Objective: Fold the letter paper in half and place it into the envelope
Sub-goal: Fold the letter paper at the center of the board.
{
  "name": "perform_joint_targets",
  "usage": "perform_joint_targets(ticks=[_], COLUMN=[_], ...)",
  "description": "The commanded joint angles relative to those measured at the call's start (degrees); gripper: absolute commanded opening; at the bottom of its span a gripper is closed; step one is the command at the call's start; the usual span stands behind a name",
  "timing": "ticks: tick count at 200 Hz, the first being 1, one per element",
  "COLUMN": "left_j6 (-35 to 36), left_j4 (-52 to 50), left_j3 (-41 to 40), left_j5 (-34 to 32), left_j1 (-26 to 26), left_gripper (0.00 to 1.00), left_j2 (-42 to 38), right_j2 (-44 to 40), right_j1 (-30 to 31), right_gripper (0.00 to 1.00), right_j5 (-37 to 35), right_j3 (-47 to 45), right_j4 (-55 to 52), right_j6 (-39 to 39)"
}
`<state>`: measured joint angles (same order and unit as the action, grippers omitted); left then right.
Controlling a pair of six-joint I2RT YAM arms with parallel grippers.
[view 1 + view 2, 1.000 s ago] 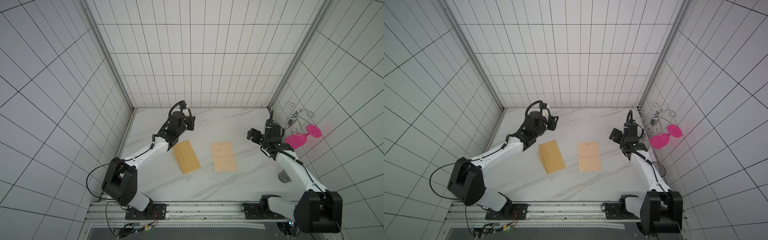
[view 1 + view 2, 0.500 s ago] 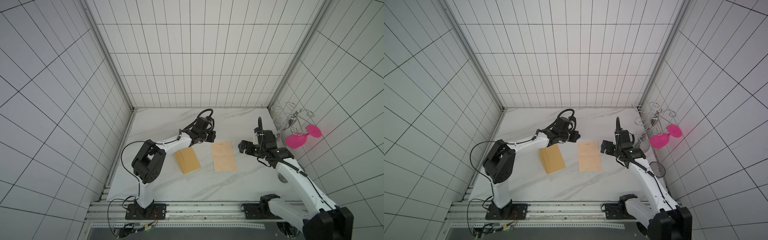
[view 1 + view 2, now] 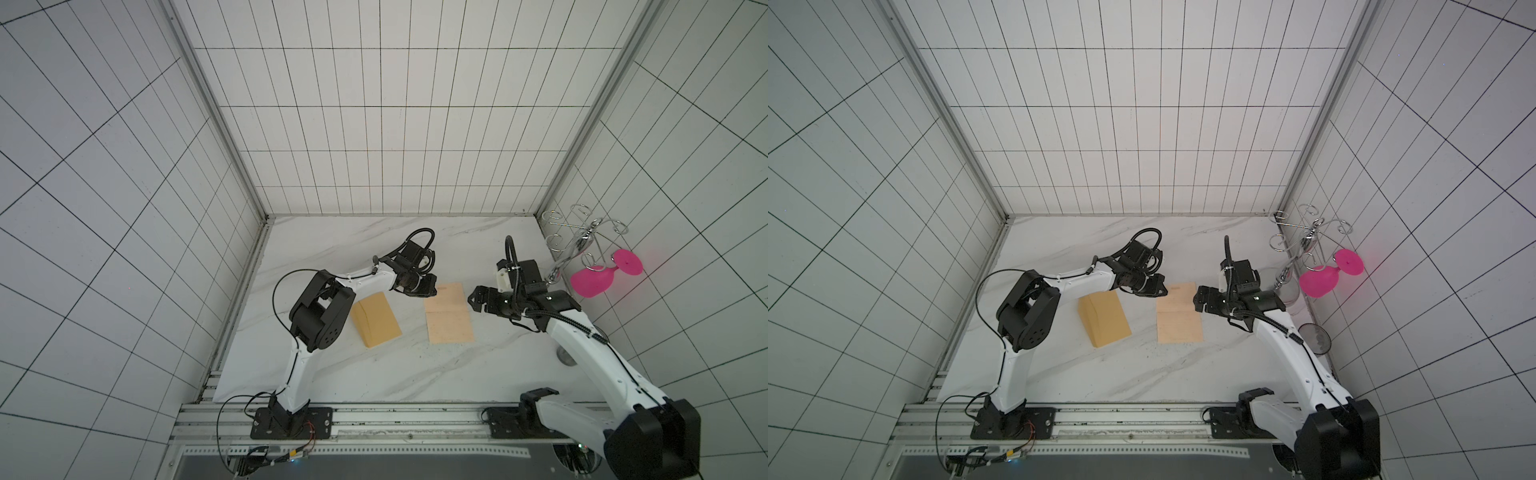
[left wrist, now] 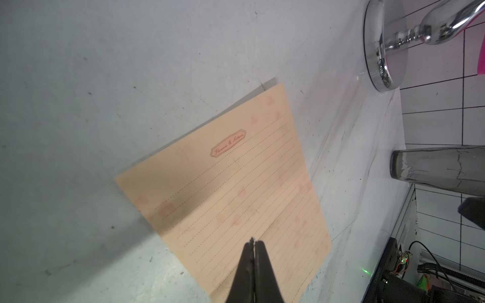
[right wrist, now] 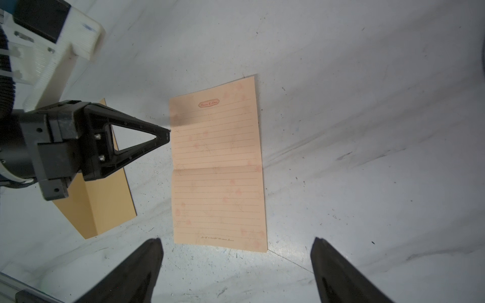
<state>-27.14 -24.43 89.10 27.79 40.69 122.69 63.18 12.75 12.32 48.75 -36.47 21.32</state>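
Lab cell — gridded walls (image 3: 395, 124), mounting rail (image 3: 415, 420)

Work surface: white marble-pattern tabletop (image 3: 374, 374), flat, with dark specks and scuffs visible in the wrist views.

Directly on it:
- letter paper (image 3: 449, 316), unfolded, lying flat, lined side up, one crease across the middle.
- envelope (image 3: 376, 318), to the left of the sheet, apart from it, skewed relative to it.
- chrome rack base (image 4: 384, 52), at the right wall.
- smoky glass (image 3: 1314, 338), near the right edge, nearer the front than the rack base.
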Motion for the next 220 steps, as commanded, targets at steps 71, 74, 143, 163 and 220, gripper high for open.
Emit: perform_joint_targets(ticks=[71, 74, 143, 163, 220], left_j6=[2.80, 3.05, 5.98, 7.00, 13.45], left_j4=[-9.05, -9.63, -15.82, -15.96, -22.48], left_j3=[3.41, 3.60, 4.23, 2.76, 5.97], left_j5=[-2.15, -2.38, -6.82, -7.08, -7.08], left_j1=[0.89, 0.89, -3.24, -5.33, -8.16], left_gripper=[0.00, 0.00, 0.00, 0.00, 0.00], left_j2=[7.56, 7.89, 9.46, 8.71, 10.68], right_j2=[2.66, 2.73, 5.86, 9.06, 15.46], right_j1=[1.78, 2.06, 11.29, 17.76, 33.13], right_gripper=[0.99, 0.99, 0.99, 0.99, 0.99], right_j5=[-5.14, -5.66, -15.30, -23.01, -33.43], right_j3=[5.09, 5.19, 6.89, 8.20, 1.43], right_j4=[-9.35, -9.55, -10.20, -11.38, -1.06], right_j6=[-7.59, -7.99, -22.50, -28.47, -42.47])
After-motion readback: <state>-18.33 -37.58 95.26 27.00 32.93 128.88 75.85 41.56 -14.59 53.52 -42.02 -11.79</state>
